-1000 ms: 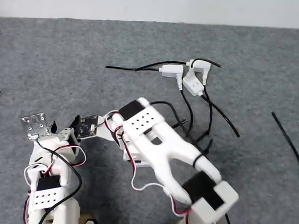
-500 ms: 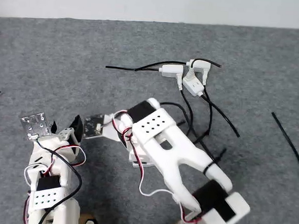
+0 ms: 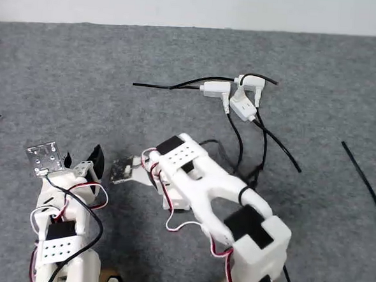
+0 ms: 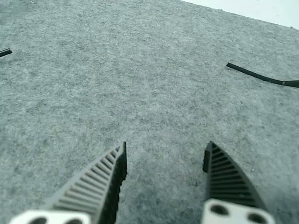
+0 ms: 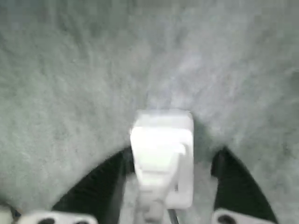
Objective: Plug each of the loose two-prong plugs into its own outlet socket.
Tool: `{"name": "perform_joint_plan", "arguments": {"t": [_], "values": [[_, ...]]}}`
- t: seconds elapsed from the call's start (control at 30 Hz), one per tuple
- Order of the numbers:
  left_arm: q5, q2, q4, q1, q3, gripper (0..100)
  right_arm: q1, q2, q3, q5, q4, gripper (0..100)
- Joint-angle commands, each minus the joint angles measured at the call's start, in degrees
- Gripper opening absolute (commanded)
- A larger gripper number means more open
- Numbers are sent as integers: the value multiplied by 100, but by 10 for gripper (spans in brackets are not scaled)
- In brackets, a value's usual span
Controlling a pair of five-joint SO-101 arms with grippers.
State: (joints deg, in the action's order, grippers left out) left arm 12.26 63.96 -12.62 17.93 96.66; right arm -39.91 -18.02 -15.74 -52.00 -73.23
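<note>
While right gripper [image 5: 172,157] straddles white plug [image 5: 161,140] lying on grey mat [image 5: 70,70], jaws spread, not yet pinching, we judge plug light, rigid, slick plastic; pinch flat body sides squarely. Left gripper [image 4: 166,149]: jaws spread over bare mat.

Readable text: none.
White plug [image 5: 162,149]: small dark mark on its side, too blurred to read.
Circuit board [image 3: 44,158], near left: tiny spots on its face, too small to tell whether any are print.
</note>
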Motion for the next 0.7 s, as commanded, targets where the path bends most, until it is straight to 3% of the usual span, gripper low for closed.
{"name": "perform_joint_plan", "arguments": {"t": [0.0, 0.07, 0.13, 0.17, 0.23, 0.3, 0.67], "values": [[-26, 53, -9, 26, -57, 253, 207, -207, 0, -79, 75, 252], [-26, 53, -9, 26, -57, 253, 215, -215, 9, -149, 22, 184], [-26, 53, -9, 26, -57, 253, 259, -180, 35, -299, 22, 23], [-26, 53, -9, 26, -57, 253, 312, -163, 70, -290, 31, 0], [-26, 53, -9, 26, -57, 253, 426, -75, 229, -290, -31, 58], [-26, 53, -9, 26, -57, 253, 497, 84, 413, -281, -136, 6], [-26, 53, -18, 18, -57, 253, 523, 901, 2189, -220, -866, 9]]}}
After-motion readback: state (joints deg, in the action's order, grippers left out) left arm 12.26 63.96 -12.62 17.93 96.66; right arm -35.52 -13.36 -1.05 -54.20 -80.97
